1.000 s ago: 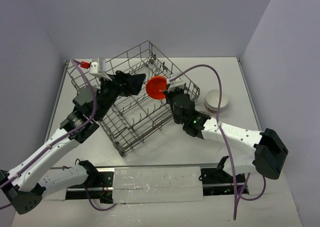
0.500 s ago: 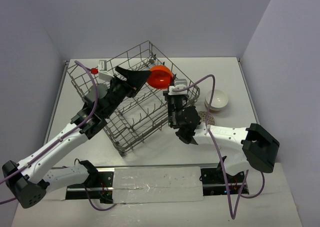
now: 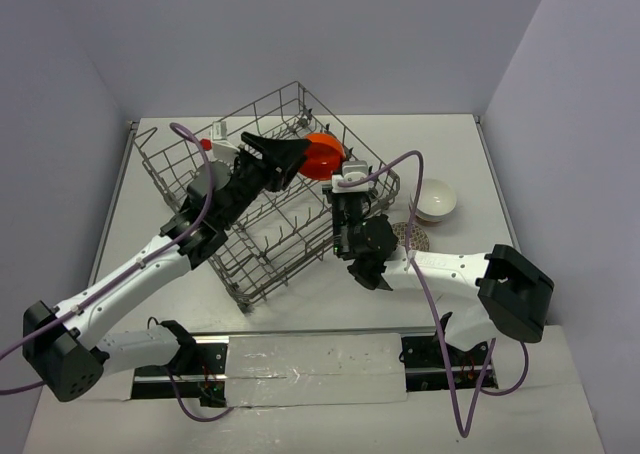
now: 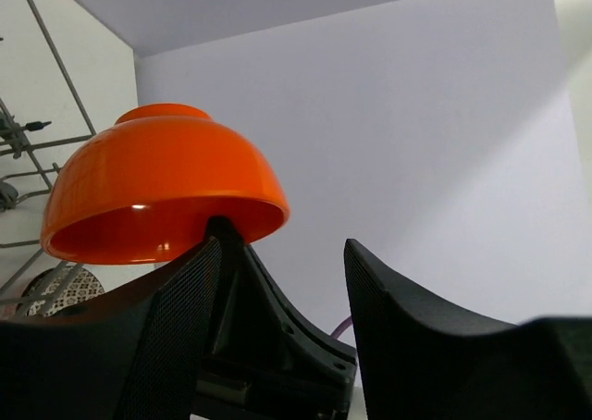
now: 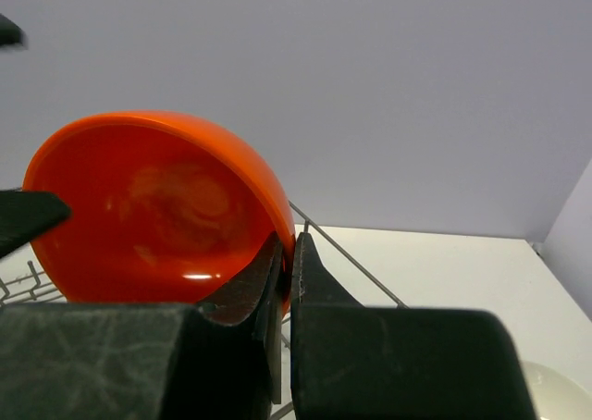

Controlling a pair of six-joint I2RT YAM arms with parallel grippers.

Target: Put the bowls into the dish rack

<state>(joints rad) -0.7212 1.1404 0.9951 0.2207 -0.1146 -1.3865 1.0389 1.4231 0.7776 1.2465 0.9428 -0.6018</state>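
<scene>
Reaching further right over the dish rack [image 3: 262, 236], which stays put at centre frame, the left gripper [image 3: 298, 154] now sits just beside the orange bowl [image 3: 324, 156], its fingers parted and grasping nothing. Meanwhile the right gripper [image 3: 338, 177] has lifted that bowl toward the rack's upper-right edge, still pinching its rim. White bowl [image 3: 437, 198] and patterned bowl [image 3: 413, 237] sit on the table [image 3: 310, 309] at right
</scene>
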